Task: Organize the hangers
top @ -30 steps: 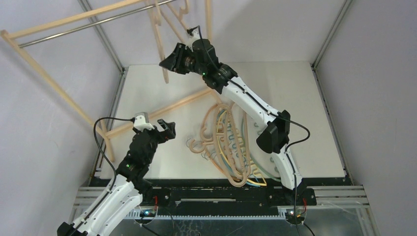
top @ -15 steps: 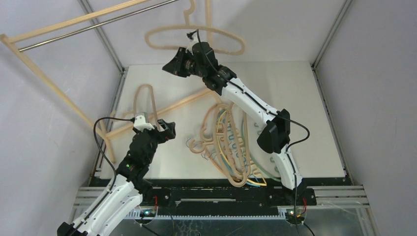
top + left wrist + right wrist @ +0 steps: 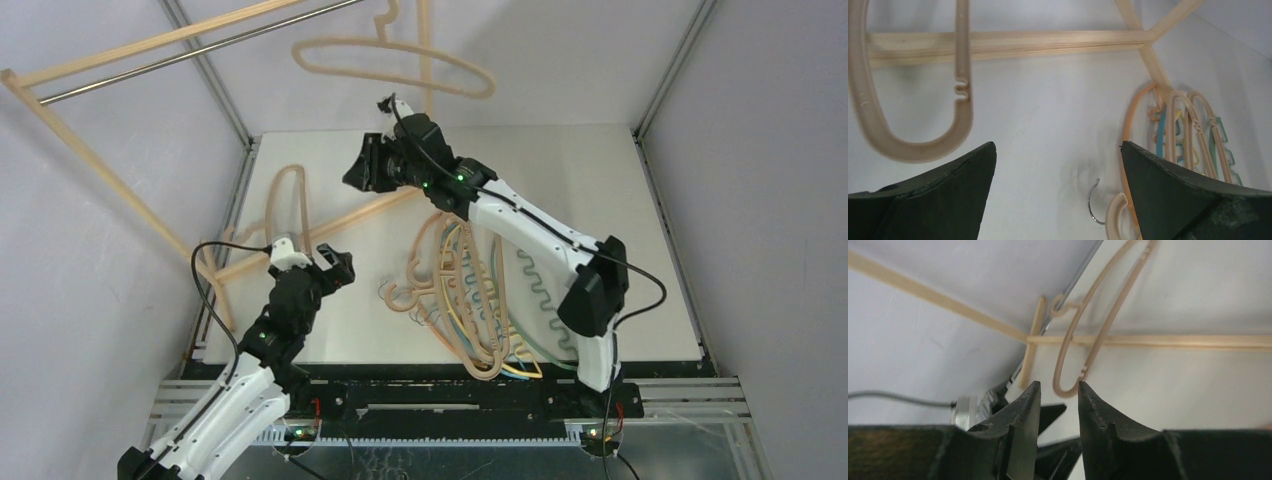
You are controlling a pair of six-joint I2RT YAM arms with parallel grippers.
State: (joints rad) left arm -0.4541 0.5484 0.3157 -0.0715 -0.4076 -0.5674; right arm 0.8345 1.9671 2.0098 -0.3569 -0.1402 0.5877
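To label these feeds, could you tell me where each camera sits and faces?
Top external: above and behind the bases, looking down on the table; left arm and right arm show.
Left wrist: on the left arm, facing across the table at the hanger pile; open jaws show.
Right wrist: on the right arm, tilted up at the hung hanger; empty jaws show.
Shared: top and right wrist, the hung hanger; top and left wrist, the hanger pile.

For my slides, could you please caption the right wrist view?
Empty right claw, slightly parted, facing a light-wood hanger hooked on the rack rail.
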